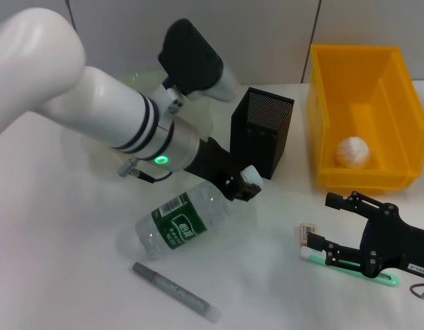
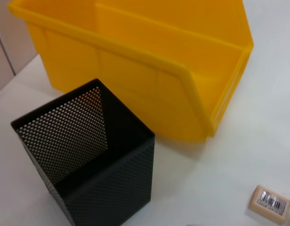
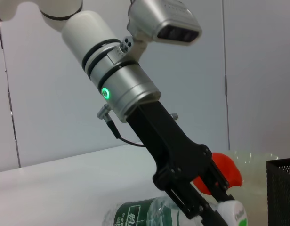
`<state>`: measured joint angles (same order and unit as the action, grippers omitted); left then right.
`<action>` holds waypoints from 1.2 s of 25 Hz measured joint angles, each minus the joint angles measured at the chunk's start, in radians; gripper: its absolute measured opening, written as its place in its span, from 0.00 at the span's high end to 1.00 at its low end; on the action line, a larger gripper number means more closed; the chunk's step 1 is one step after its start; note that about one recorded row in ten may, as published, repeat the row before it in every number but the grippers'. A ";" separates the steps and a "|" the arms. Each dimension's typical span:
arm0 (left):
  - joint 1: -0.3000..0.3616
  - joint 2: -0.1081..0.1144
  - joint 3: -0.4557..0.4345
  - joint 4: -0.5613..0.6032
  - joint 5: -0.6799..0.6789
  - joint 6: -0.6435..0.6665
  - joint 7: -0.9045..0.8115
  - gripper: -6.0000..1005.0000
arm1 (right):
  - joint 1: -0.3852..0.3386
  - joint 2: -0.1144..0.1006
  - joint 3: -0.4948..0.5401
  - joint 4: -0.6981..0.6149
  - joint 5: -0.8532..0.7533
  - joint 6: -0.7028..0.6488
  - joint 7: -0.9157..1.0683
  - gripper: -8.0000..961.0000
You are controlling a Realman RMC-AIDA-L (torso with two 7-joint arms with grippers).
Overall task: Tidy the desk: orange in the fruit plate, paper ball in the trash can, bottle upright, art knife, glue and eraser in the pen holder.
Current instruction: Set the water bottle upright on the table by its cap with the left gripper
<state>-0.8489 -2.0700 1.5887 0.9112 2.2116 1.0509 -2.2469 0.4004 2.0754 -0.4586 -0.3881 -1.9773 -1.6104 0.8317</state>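
The bottle (image 1: 181, 223) is tilted up at the table's middle, cap toward the pen holder (image 1: 261, 130). My left gripper (image 1: 239, 185) is shut on the bottle's neck; the right wrist view shows it there too, with the left gripper (image 3: 215, 207) at the cap. The paper ball (image 1: 352, 151) lies inside the yellow trash can (image 1: 363, 75). The orange (image 3: 227, 172) rests in the fruit plate (image 3: 253, 157), which the left arm mostly hides in the head view. My right gripper (image 1: 321, 221) stands open at the front right, the eraser (image 1: 310, 234) by its lower finger.
A green stick with a white tip (image 1: 350, 265) lies under the right gripper. A grey stick (image 1: 174, 292) lies near the front edge. I cannot tell which is the glue and which the art knife. The left wrist view shows the pen holder (image 2: 88, 155), the trash can (image 2: 135, 61) and the eraser (image 2: 269, 203).
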 joint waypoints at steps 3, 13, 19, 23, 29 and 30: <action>0.022 0.001 -0.038 0.042 0.000 0.027 0.007 0.55 | 0.000 0.000 0.000 0.000 0.000 0.000 0.001 0.19; 0.056 0.004 -0.172 0.100 -0.007 0.129 0.039 0.55 | 0.005 0.000 0.000 0.000 0.000 -0.002 0.001 0.19; 0.080 0.004 -0.222 0.146 -0.012 0.164 0.055 0.55 | 0.008 0.000 0.000 0.000 0.000 0.001 0.001 0.19; 0.086 0.004 -0.241 0.157 -0.012 0.176 0.060 0.55 | 0.010 0.000 0.000 0.000 0.000 -0.001 0.003 0.19; 0.090 0.004 -0.283 0.172 -0.016 0.210 0.071 0.55 | 0.014 0.000 0.000 0.000 0.000 -0.001 0.011 0.20; 0.093 0.004 -0.289 0.174 -0.019 0.212 0.074 0.55 | 0.015 0.000 0.000 0.000 0.000 0.000 0.013 0.20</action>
<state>-0.7564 -2.0662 1.3002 1.0855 2.1926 1.2633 -2.1727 0.4150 2.0755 -0.4586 -0.3881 -1.9772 -1.6106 0.8449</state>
